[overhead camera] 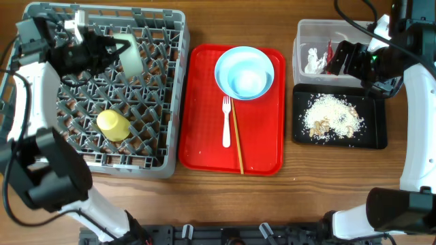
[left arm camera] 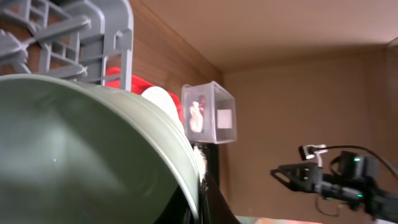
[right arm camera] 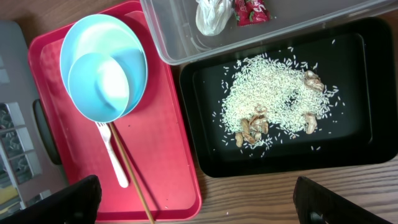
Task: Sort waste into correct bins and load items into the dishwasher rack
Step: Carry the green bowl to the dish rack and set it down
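My left gripper (overhead camera: 112, 49) is shut on the rim of the light-green bowl (overhead camera: 129, 56), holding it on edge over the grey dishwasher rack (overhead camera: 174, 82). The bowl (left arm camera: 81, 155) fills the lower left of the left wrist view. A yellow cup (overhead camera: 112, 125) lies in the rack. The blue plate (overhead camera: 225, 64) with the blue bowl (overhead camera: 248, 80), white fork (overhead camera: 227, 126) and chopsticks (overhead camera: 238, 139) sit on the red tray. My right gripper (overhead camera: 349, 60) hovers open and empty (right arm camera: 196, 202) over the clear tub (overhead camera: 306, 30), which holds the tissue (overhead camera: 313, 61) and wrapper (overhead camera: 330, 53). Rice crumbs (overhead camera: 334, 117) lie in the black tray (overhead camera: 376, 136).
The red serving tray (overhead camera: 204, 136) lies between the rack and the bins. The clear tub stands directly behind the black tray at the right. Bare wooden table (overhead camera: 306, 184) runs along the front edge.
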`<state>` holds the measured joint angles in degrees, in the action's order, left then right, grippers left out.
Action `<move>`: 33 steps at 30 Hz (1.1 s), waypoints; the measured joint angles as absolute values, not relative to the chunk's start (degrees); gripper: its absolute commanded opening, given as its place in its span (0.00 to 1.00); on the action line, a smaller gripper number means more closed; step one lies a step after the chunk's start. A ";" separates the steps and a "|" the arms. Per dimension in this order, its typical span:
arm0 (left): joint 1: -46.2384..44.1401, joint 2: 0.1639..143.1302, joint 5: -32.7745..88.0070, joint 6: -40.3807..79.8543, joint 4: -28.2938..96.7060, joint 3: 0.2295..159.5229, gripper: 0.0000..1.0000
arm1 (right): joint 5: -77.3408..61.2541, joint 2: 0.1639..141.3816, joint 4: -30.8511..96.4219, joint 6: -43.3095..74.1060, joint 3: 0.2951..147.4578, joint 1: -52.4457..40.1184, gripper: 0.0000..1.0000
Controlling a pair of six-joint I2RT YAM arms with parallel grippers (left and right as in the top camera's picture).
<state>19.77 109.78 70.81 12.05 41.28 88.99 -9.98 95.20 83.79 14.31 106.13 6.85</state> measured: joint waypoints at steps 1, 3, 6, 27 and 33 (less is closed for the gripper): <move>19.90 110.76 71.55 12.03 41.23 88.99 0.04 | -9.98 95.20 83.79 14.31 106.13 6.85 0.99; 20.03 112.18 72.44 12.03 41.25 88.99 0.04 | -9.98 95.20 83.79 14.28 106.13 6.85 1.00; 20.25 113.65 73.21 12.03 41.25 88.99 0.04 | -9.98 95.20 83.79 14.31 106.13 6.85 1.00; 32.91 114.67 51.24 10.50 56.62 88.99 0.75 | -9.98 95.20 83.99 14.31 106.13 6.85 1.00; 35.29 114.02 50.06 10.48 56.71 88.99 0.78 | -9.98 95.20 83.99 14.31 106.13 6.85 1.00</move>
<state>35.29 114.02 50.06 10.48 56.71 88.99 -9.98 95.20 83.99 14.31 106.13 6.85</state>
